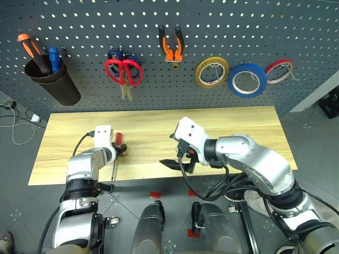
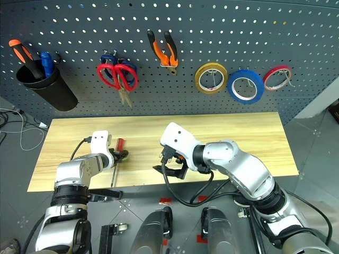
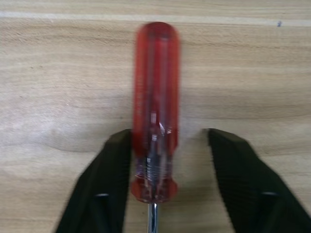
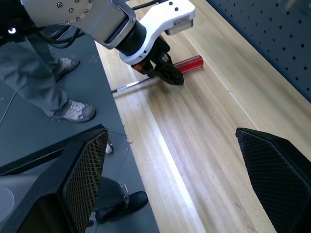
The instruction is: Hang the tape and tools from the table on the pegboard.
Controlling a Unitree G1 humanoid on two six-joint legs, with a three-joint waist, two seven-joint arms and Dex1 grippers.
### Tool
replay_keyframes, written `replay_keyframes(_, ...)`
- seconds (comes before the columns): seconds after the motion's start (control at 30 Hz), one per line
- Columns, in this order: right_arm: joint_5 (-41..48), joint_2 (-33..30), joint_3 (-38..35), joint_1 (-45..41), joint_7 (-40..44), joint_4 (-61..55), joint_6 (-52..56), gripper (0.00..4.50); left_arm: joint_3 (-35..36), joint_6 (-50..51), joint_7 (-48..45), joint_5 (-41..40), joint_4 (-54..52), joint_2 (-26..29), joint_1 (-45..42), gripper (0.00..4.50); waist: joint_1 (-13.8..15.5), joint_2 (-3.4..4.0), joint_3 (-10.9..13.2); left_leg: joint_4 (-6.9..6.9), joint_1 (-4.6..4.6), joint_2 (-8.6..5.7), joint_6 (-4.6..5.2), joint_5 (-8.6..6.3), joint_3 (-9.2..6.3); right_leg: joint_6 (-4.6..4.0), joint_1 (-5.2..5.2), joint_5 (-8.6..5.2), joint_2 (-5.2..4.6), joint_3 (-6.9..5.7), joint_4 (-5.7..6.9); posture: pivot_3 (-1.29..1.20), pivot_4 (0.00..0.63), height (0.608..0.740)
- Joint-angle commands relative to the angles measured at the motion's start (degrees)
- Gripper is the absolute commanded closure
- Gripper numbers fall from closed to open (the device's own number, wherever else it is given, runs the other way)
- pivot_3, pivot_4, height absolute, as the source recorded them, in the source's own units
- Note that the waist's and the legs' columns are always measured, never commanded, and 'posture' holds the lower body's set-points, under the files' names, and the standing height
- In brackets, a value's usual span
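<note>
Red-handled screwdriver (image 3: pixel 155 111): lay on the table (image 1: pixel 222 127) near its front edge, shaft overhanging; no legible markings. Left gripper (image 3: pixel 167 150) straddled its handle, fingers not fully closed. Right gripper (image 4: pixel 194 160) hovered alongside, open, bare planks beyond.

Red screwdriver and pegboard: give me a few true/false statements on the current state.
1. The red screwdriver lies on the table. True.
2. The left gripper is shut tight on its handle. False: one finger touches it, the other stands apart.
3. The pliers hang on the pegboard. True.
4. The blue tape lies on the table. False: it hangs on the pegboard.
5. The right gripper holds the red scissors. False: it is open and empty; the red scissors hang.
</note>
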Motion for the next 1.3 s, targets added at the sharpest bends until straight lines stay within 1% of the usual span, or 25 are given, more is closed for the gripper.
replay_keyframes(0.03, -0.86, 0.72, -0.72, -0.06, -1.05, -0.42, -2.60, 0.00, -1.92, -4.85, -1.90, 1.18, -1.69, 2.17, 0.96, 3.24, 0.01, -0.02, -0.01, 0.00, -0.01, 0.00, -0.01, 0.00, -0.01, 0.00, 0.00, 0.00, 0.00, -0.01, 0.00, -0.06, 0.294, 0.740)
replay_keyframes(0.07, -1.46, 0.91, -0.94, 0.31, -1.84, -0.54, -3.15, 0.00, -2.40, -6.36, -2.18, 1.61, -3.30, 2.76, 1.97, 3.48, 0.01, -0.05, -0.03, 0.00, -0.01, 0.00, -0.01, 0.01, 0.00, 0.00, 0.00, 0.00, 0.00, -0.01, 0.00, -0.06, 0.294, 0.740)
replay_keyframes(0.1, -1.89, 1.14, -1.19, 0.74, -2.57, -0.70, -3.65, 0.00, -2.41, -7.58, -2.07, 1.83, -5.00, 3.14, 3.10, 3.60, -0.01, -0.08, -0.05, 0.00, -0.01, 0.00, -0.01, 0.01, 0.00, 0.00, 0.00, 0.00, -0.01, 0.00, -0.01, -0.06, 0.288, 0.740)
replay_keyframes(0.17, -2.21, 1.87, -2.20, 1.96, -4.21, -1.66, -4.16, 0.00, -1.96, -10.22, -1.08, 2.60, -10.02, 3.89, 6.62, 3.60, -0.16, -0.15, -0.09, 0.00, -0.01, 0.00, -0.02, 0.01, 0.03, 0.00, 0.00, 0.00, -0.03, 0.01, -0.03, -0.06, 0.282, 0.740)
replay_keyframes(0.23, -2.82, 2.91, -3.32, 3.16, -5.92, -2.63, -5.52, 0.00, -1.66, -15.91, 0.51, 4.32, -15.07, 4.51, 10.67, 3.60, -0.16, -0.16, -0.10, -0.03, -0.01, 0.01, -0.04, 0.01, 0.04, -0.01, -0.01, 0.00, -0.04, 0.01, -0.04, -0.06, 0.274, 0.740)
replay_keyframes(0.3, -2.89, 5.15, -5.39, 4.75, -8.29, -4.32, -7.10, 0.00, 0.86, -23.36, 4.85, 6.32, -23.23, 3.36, 16.77, 3.60, -0.33, -0.25, -0.15, -0.05, -0.01, 0.02, -0.04, 0.01, 0.04, -0.01, -0.01, 0.01, -0.05, 0.00, -0.06, -0.05, 0.264, 0.740)
replay_keyframes(0.4, -3.52, 6.74, -6.37, 6.09, -10.66, -6.95, -8.22, 0.00, 4.71, -31.59, 11.59, 9.44, -34.03, 1.09, 24.65, 3.60, -0.38, -0.32, -0.21, -0.07, -0.04, 0.04, -0.04, 0.01, 0.05, -0.02, -0.03, 0.01, -0.07, -0.02, -0.09, -0.05, 0.251, 0.740)
replay_keyframes(0.47, -3.72, 7.59, -7.00, 6.55, -12.37, -8.39, -7.54, 0.00, 6.59, -35.09, 14.56, 11.43, -40.49, 0.43, 27.27, 3.60, -0.16, -0.50, -0.39, -0.04, -0.03, 0.03, -0.03, 0.00, 0.03, -0.02, -0.02, 0.01, -0.08, -0.02, -0.06, -0.03, 0.238, 0.740)
replay_keyframes(0.53, -2.90, 8.53, -8.03, 6.86, -13.37, -9.09, -6.45, 0.00, 7.10, -36.31, 15.73, 12.13, -43.74, 0.12, 27.76, 3.60, 0.33, -0.63, -0.73, -0.04, -0.03, 0.04, -0.01, -0.01, -0.02, -0.03, -0.01, 0.02, -0.07, -0.08, -0.02, 0.00, 0.227, 0.740)
replay_keyframes(0.6, -1.89, 10.19, -9.57, 6.44, -14.66, -9.63, -5.58, 0.00, 8.10, -36.12, 16.31, 12.40, -47.62, 0.84, 26.06, 3.60, 0.81, -0.62, -1.32, -0.02, -0.03, 0.03, 0.04, -0.04, -0.07, -0.06, 0.02, 0.05, -0.06, -0.14, -0.02, 0.00, 0.219, 0.740)
replay_keyframes(0.67, -1.21, 10.91, -10.74, 5.72, -14.92, -9.69, -5.11, 0.00, 9.16, -35.48, 16.47, 12.37, -50.32, 2.31, 22.50, 3.60, 1.13, -0.67, -1.66, 0.00, -0.03, 0.03, 0.06, -0.05, -0.06, -0.04, 0.03, 0.11, -0.06, -0.12, -0.02, 0.01, 0.211, 0.740)
replay_keyframes(0.77, -0.78, 11.01, -11.83, 4.96, -14.54, -9.07, -5.10, 0.00, 10.26, -33.60, 16.81, 11.34, -51.01, 3.82, 16.34, 3.60, 1.47, -0.85, -1.92, 0.01, -0.04, 0.02, 0.13, -0.08, -0.08, 0.00, 0.04, 0.25, -0.02, -0.13, -0.03, 0.02, 0.207, 0.740)
replay_keyframes(0.87, -0.34, 11.53, -12.99, 3.79, -14.64, -7.79, -5.27, 0.00, 10.50, -32.35, 16.11, 9.43, -48.92, 5.41, 8.52, 3.60, 1.56, -0.90, -2.14, 0.05, -0.02, 0.02, 0.11, -0.04, -0.03, -0.05, 0.03, 0.34, -0.01, -0.08, -0.03, 0.02, 0.203, 0.740)
replay_keyframes(1.0, 1.50, 13.45, -14.49, 1.54, -14.99, -6.51, -3.70, 0.00, 10.70, -33.10, 13.75, 4.47, -36.78, 7.77, -6.36, 3.60, 1.61, -0.95, -2.17, 0.05, -0.03, 0.04, -0.14, 0.14, -0.08, -0.07, 0.03, 0.36, 0.05, -0.14, 0.01, 0.01, 0.202, 0.740)
replay_keyframes(1.13, 1.31, 14.19, -14.50, -0.47, -15.68, -5.50, -3.23, 0.00, 11.45, -36.98, 12.27, 1.81, -24.75, 9.48, -15.31, 3.60, 1.22, -0.94, -2.20, 0.04, -0.03, 0.03, -0.14, 0.16, -0.01, -0.09, 0.02, 0.37, 0.05, -0.08, -0.01, 0.00, 0.203, 0.740)
replay_keyframes(1.2, 0.94, 14.51, -14.45, -1.54, -16.06, -4.47, -3.47, 0.00, 10.89, -40.69, 11.66, 1.70, -18.17, 10.41, -19.61, 3.60, 1.01, -0.95, -2.21, 0.04, -0.04, 0.03, -0.14, 0.16, 0.00, -0.09, 0.00, 0.37, 0.05, -0.09, -0.04, -0.01, 0.202, 0.740)
replay_keyframes(1.3, 0.45, 14.56, -14.17, -2.48, -16.27, -3.38, -4.00, 0.00, 9.58, -45.51, 10.68, 2.00, -11.09, 10.74, -22.73, 3.60, 0.66, -0.95, -2.21, 0.04, -0.07, 0.04, -0.15, 0.17, 0.00, -0.10, -0.03, 0.37, 0.05, -0.14, -0.05, -0.02, 0.204, 0.740)
